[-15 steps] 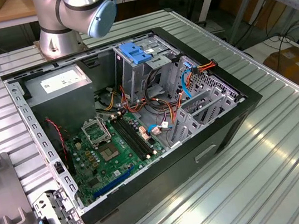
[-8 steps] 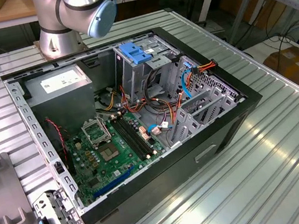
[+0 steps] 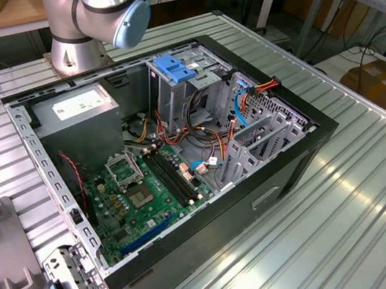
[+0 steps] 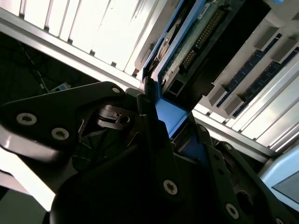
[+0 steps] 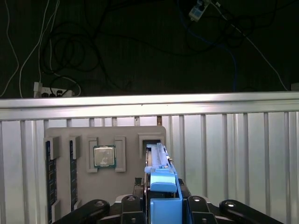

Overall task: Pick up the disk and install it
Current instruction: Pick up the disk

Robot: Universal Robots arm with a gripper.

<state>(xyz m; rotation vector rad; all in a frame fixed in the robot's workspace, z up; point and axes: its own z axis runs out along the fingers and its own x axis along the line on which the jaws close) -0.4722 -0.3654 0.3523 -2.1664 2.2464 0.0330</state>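
Blue plastic rails frame the disk (image 5: 161, 170), standing on edge at a slot of the grey tray (image 5: 65, 135), beside the processor chip (image 5: 103, 156). The jaws look closed on its blue end. Lifting well likely means pulling straight, grip square. The open computer case (image 3: 291, 166) sits mid-frame in the exterior view.
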